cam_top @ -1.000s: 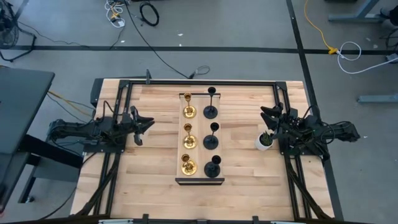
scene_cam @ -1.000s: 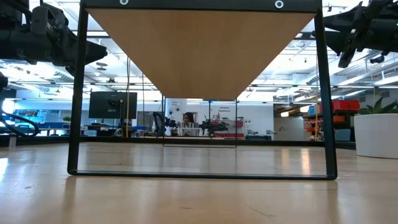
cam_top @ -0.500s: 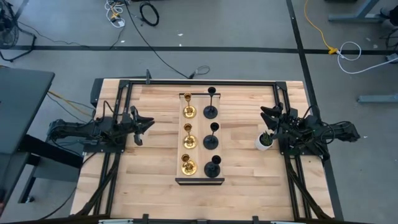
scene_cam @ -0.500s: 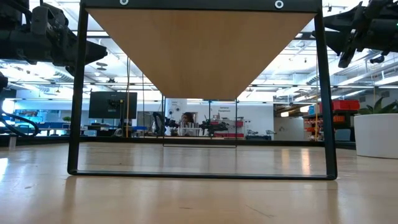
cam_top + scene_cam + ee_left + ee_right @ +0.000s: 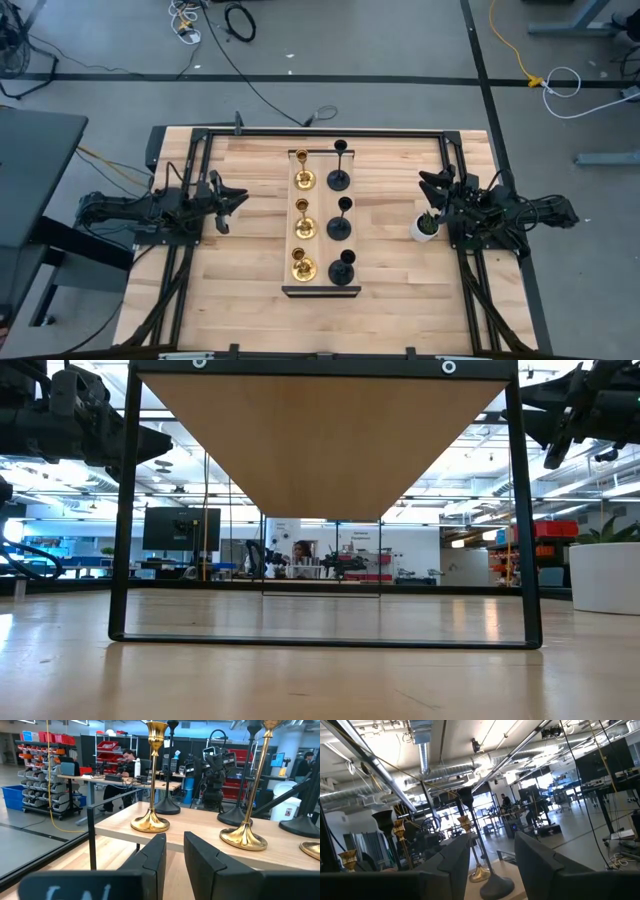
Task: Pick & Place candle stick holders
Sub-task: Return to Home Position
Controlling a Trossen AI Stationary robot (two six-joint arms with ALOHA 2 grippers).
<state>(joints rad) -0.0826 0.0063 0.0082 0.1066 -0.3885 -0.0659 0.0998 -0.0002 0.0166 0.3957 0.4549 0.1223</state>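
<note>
Shelf (image 5: 321, 262), holders (image 5: 304, 228) between left tool (image 5: 238, 208), right tool (image 5: 424, 195)

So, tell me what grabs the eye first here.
A raised shelf in the middle of the table carries two rows: three gold candle stick holders toward the left arm, three black candle stick holders toward the right. The left gripper and right gripper hang at opposite table sides, the right one near a small white plant pot.
</note>
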